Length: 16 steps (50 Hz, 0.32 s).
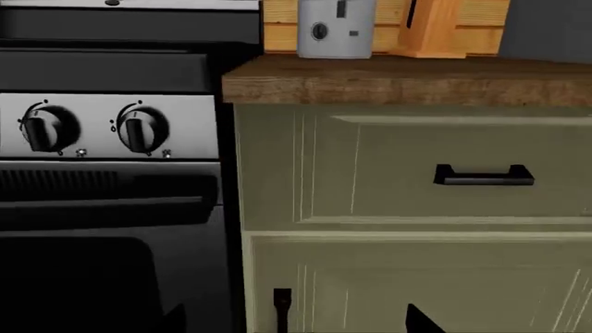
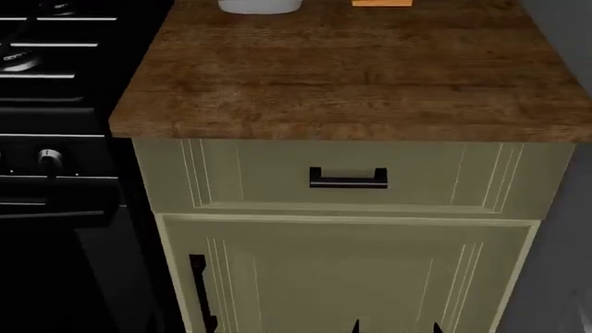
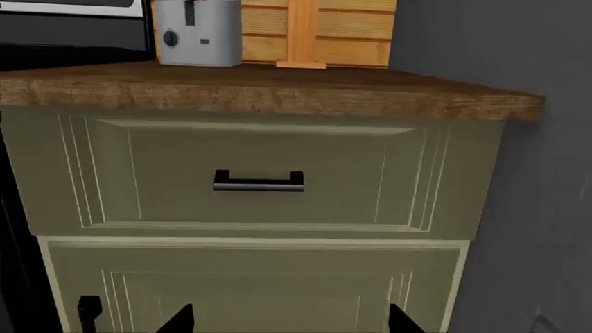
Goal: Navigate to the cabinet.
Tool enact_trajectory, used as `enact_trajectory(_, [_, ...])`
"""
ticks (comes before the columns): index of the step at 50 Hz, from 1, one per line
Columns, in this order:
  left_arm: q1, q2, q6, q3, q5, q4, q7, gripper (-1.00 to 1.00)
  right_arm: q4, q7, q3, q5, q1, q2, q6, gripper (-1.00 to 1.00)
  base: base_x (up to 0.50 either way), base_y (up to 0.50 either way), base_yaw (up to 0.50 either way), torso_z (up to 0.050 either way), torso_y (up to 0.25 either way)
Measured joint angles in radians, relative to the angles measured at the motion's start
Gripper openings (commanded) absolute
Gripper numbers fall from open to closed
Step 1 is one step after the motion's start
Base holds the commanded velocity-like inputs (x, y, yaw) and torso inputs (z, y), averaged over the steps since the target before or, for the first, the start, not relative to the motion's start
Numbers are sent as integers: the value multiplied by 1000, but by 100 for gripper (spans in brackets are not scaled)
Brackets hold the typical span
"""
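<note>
The cabinet (image 2: 259, 184) fills the head view close in front: cream-white panels, a drawer front with a short black bar handle (image 2: 348, 179), a door below with a long vertical black handle (image 2: 197, 291), and a brown wood top (image 2: 342, 76). The cabinet (image 1: 389, 201) faces my left gripper (image 1: 296, 322), which is open with nothing between its tips, level with the door's handle edge. My right gripper (image 3: 291, 322) is open too, facing the door just under the drawer of the cabinet (image 3: 166, 187). The right gripper's tips (image 2: 396, 328) barely show at the bottom of the head view.
A black stove (image 2: 55, 173) with round knobs (image 1: 138, 128) adjoins the cabinet's left side. On the wood top at the back stand a grey appliance (image 3: 196, 31) and a wooden knife block. A grey wall (image 3: 536, 208) closes the right side.
</note>
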Motion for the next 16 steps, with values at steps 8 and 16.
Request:
enact_trajectory(8, [0,-2,1,3,-2,1,-2,100,-1,2,-2,2,0,2,0,100,-28,-500,0,0,0])
enact_trajectory(16, [0,-4,1,5,-4,1,-4,100,-2,5,-4,4,0,4,0,100,-26,-500,0,0,0])
